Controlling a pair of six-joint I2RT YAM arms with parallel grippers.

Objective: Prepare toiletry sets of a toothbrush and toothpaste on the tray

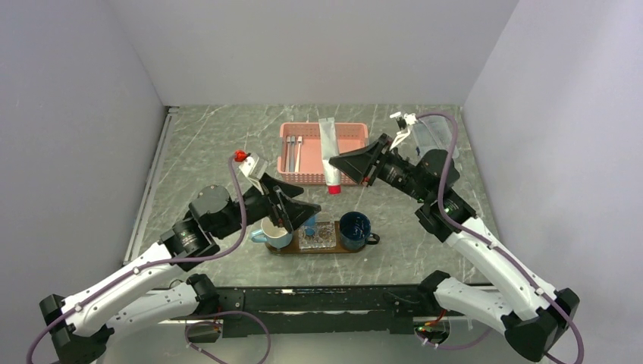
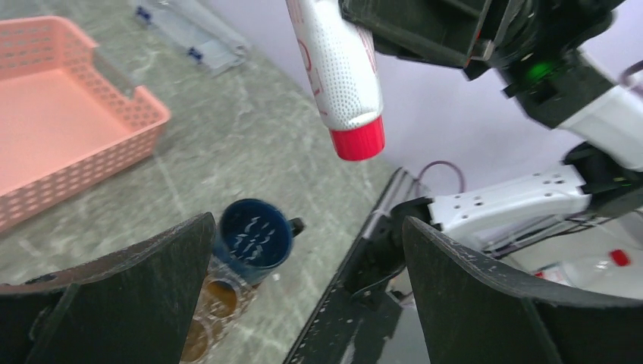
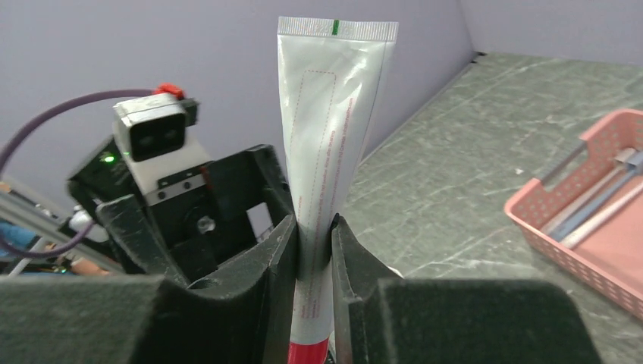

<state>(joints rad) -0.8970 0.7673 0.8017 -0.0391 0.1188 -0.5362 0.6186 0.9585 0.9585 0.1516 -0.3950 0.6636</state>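
My right gripper (image 3: pixel 313 241) is clamped flat on a smooth, silvery toothpaste tube (image 3: pixel 334 98). Its crimped end points up and its round red cap (image 2: pixel 358 141) points down. The tube hangs in the air beyond the dark wooden tray (image 1: pixel 326 251), which lies on the marbled worktop (image 1: pixel 205 144). My left gripper (image 1: pixel 290 218) is spread wide apart, gripping nothing, above the tray's left end and a light blue mug (image 1: pixel 273 239).

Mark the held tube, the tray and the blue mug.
tube (image 3: pixel 334 114): right wrist view, upper body below the crimped end.
tray (image 1: pixel 322 252): top view, near edge.
blue mug (image 2: pixel 254 236): left wrist view, its inside.
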